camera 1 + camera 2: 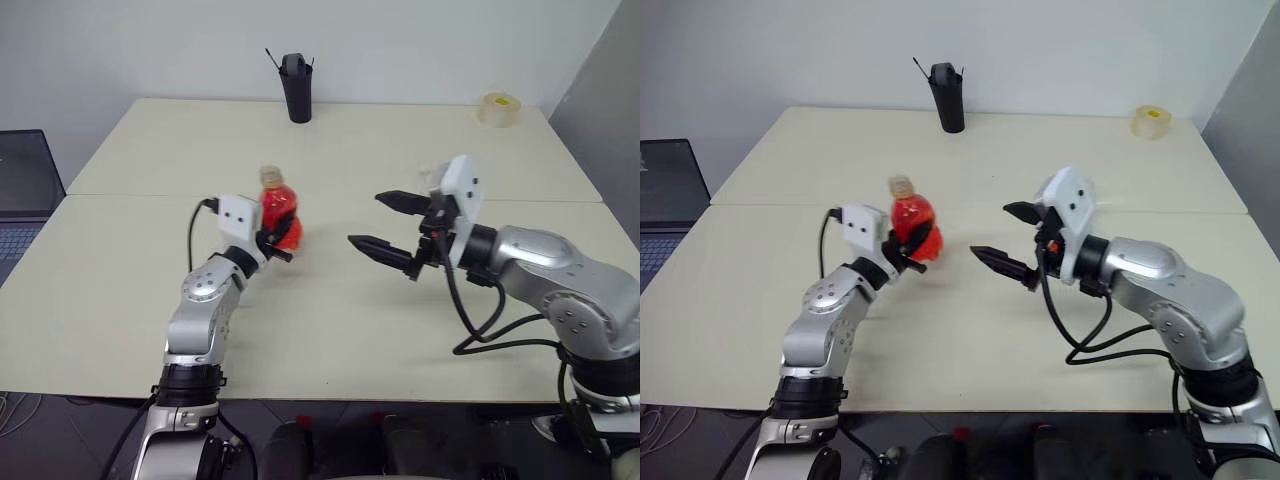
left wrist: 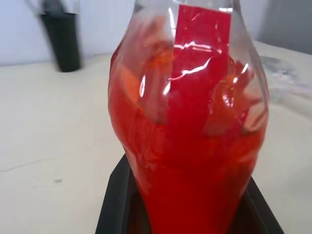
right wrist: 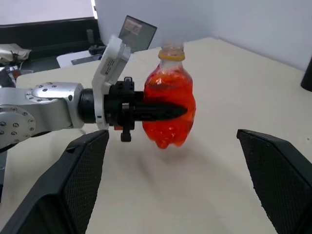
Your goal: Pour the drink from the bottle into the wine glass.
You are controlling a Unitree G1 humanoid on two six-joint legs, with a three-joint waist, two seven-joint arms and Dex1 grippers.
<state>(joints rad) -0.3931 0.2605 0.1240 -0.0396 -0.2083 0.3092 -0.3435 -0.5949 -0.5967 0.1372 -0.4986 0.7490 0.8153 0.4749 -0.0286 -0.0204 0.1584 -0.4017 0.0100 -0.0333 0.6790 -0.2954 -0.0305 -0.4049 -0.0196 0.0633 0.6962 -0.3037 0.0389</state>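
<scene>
Item 1, the bottle (image 1: 279, 211): I see it near the middle of the counter (image 1: 400, 150), slightly toward the left edge, upright with its long axis vertical. The neck and pale cap ring are at the top and the rounded body is full of the drink (image 2: 185, 161), bright red. From the right wrist view its base appears just clear of the counter surface, though I cannot be sure of that.

Item 2, left pincer (image 1: 272, 246): clenched on the bottle's lower body. 1 black finger crosses the near face of the red body in the right wrist view, and the 2 fingers flank the base in the left wrist view. This arm reaches forward, roughly level.

Item 3, right pincer (image 1: 385, 224): released, its 2 fingers spread wide, holding and touching nothing. It hangs above the counter to the right of the bottle, pointing leftward at it, with a clear gap between fingertips and bottle. The bottle lies straight ahead of it, between its 2 fingers (image 3: 73, 190) in the right wrist view.

Item 4, the wine glass (image 1: 432, 178): a faint clear shape behind the right pincer, largely hidden; I cannot tell its exact standing.

Item 5, black cup (image 1: 296, 88) at the far edge; tape roll (image 1: 499, 108) at the far right corner.

Judgement: the bottle's neck looks open, with no cap, and my next move probably sets the bottle down on the left of the counter, with the left pincer letting go and the right staying away.
</scene>
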